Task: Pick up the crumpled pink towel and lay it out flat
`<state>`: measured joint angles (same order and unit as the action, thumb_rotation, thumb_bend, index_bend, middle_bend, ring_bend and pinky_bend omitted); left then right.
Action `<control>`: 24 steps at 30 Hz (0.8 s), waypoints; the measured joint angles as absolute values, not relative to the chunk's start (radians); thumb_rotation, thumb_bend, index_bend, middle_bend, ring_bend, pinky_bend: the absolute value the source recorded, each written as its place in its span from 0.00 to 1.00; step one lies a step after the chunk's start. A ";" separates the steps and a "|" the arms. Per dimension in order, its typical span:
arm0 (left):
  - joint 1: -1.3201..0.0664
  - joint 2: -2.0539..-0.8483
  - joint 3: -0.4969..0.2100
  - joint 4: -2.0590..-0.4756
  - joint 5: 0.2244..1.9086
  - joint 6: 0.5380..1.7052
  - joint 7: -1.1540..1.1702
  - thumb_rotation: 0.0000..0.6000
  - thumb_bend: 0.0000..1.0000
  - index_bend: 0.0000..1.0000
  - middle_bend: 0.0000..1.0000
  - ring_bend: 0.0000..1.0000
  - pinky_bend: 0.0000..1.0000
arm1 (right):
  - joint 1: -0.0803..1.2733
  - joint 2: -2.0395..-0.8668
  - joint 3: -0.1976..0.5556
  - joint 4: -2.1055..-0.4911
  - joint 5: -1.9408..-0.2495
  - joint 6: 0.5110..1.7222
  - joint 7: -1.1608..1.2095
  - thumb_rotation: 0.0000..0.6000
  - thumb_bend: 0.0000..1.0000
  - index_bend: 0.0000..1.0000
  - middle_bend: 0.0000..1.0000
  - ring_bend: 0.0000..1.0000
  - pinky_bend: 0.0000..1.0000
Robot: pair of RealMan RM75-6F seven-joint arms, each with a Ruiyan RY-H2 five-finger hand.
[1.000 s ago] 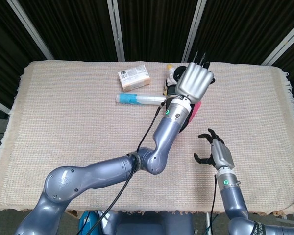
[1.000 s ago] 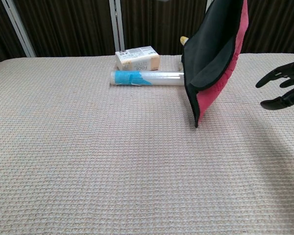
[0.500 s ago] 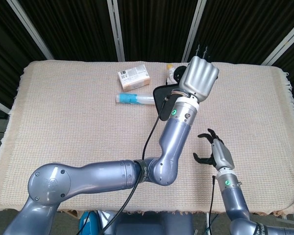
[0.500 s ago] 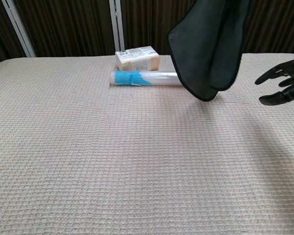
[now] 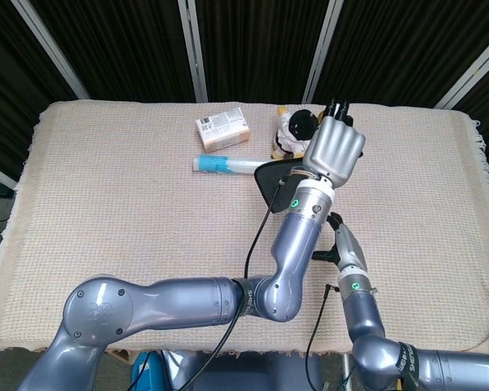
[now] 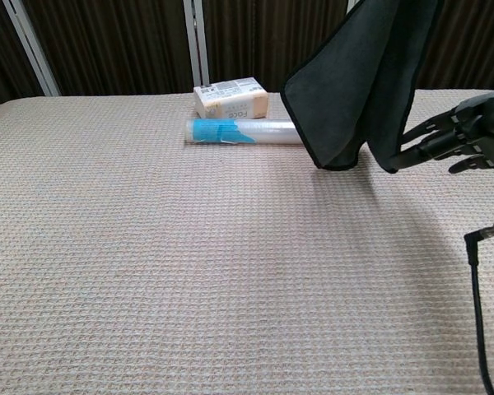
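Fingertips of my right hand (image 6: pixel 457 140) are what the coming move turns on: in the chest view they reach left toward the hanging towel (image 6: pixel 358 82), with the nearest tips at or just touching its right-hand lower corner. I cannot tell whether anything is pinched yet; the fingers look spread and I see no cloth between them, so I judge the hand released and empty. In the head view this hand is mostly visible beside my left forearm.

Higher and further in, the towel hangs clear of the tabletop over the right half of the far side. Its long axis runs vertically, top to bottom, and only its dark face shows toward the chest camera; no pink is visible just now. Its bottom edge droops in two lobes, the lower left one nearer the tube, the right one beside my right fingertips.

My left hand (image 5: pixel 334 147) grasps the towel from above, fingers curled down around the top of the cloth, so the hold is at the upper end and the free corners hang below.

As I judge it, the right hand is the nearer one to the loose corner and should take it, then the two hands pull apart sideways to open the cloth before lowering.

Beyond, near the far edge, lie a tube (image 6: pixel 245 131), a box (image 6: pixel 230 97) and a small toy (image 5: pixel 293 130).
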<state>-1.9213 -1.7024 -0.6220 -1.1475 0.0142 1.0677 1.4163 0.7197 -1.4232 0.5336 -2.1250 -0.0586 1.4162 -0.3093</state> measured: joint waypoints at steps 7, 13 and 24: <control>-1.921 -1.688 -0.617 -1.157 0.036 1.060 1.385 1.00 0.55 0.61 0.23 0.00 0.04 | 0.740 -1.468 0.550 -2.031 -0.027 1.461 -0.314 1.00 0.33 0.21 0.00 0.00 0.00; -1.913 -1.677 -0.611 -1.172 0.039 1.063 1.361 1.00 0.55 0.61 0.23 0.00 0.04 | 0.720 -1.469 0.563 -2.010 -0.018 1.456 -0.307 1.00 0.33 0.30 0.00 0.00 0.00; -1.909 -1.668 -0.601 -1.203 0.035 1.067 1.334 1.00 0.55 0.61 0.23 0.00 0.04 | 0.750 -1.541 0.578 -1.939 -0.017 1.472 -0.327 1.00 0.33 0.48 0.06 0.00 0.00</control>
<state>-1.9087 -1.6682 -0.6012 -1.2033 0.0349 1.0666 1.3344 0.7505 -1.5406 0.5776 -1.9386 -0.0170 1.4716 -0.3269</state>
